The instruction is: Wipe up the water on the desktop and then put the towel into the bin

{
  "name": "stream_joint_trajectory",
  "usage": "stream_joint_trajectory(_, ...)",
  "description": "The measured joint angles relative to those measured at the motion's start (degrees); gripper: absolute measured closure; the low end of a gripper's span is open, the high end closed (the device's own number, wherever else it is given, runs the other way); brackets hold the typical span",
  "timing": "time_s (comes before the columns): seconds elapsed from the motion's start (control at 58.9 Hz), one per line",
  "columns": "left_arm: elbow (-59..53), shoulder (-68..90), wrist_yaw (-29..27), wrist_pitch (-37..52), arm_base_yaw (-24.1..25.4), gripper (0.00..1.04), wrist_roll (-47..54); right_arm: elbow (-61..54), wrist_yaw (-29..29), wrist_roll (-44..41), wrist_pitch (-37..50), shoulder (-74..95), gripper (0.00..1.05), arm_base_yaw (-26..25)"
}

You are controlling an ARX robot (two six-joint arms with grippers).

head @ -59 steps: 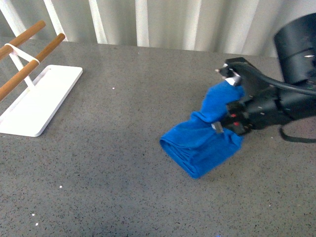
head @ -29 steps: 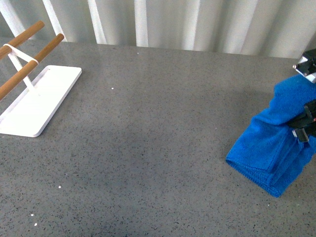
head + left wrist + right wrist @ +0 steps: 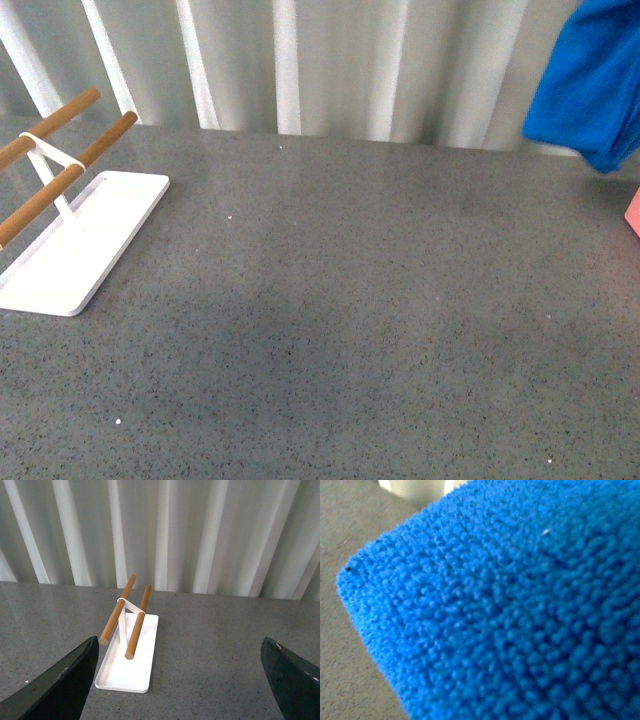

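- One bright blue fluffy microfibre towel (image 3: 590, 85) hangs above the dark grey speckled stone surface (image 3: 330, 320), near the salmon-pink straight-edged bin (image 3: 634, 212) — likely for dropping.
- Right end effector unseen; left end effector (image 3: 179, 647) wide, empty.

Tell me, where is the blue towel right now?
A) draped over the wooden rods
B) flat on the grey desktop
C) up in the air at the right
C: the towel hangs clear above the desktop, near the bin; the wooden rods are bare.
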Motion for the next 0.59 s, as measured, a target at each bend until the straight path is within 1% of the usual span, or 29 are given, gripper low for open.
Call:
stream_joint_trajectory(0.153, 0.0, 0.0, 0.0, 0.0, 0.0, 0.07, 0.0, 8.1, 0.6, 3.1, -7.7, 0.0, 1.00, -6.5)
stream_joint_trajectory(0.323, 0.0, 0.0, 0.0, 0.0, 0.0, 0.07, 0.0, 13.9, 0.9, 5.3, -14.6, 2.6, 1.00, -15.6)
stream_joint_trajectory(0.441, 0.0, 0.0, 0.0, 0.0, 0.0, 0.07, 0.0, 16.0, 3.5, 8.0, -18.5, 6.1, 1.00, -21.2)
stream_joint_trajectory(0.594, 0.0, 0.0, 0.0, 0.0, 0.0, 0.07, 0.0, 15.7, 5.3, 10.4, -20.3, 10.5, 1.00, -26.0)
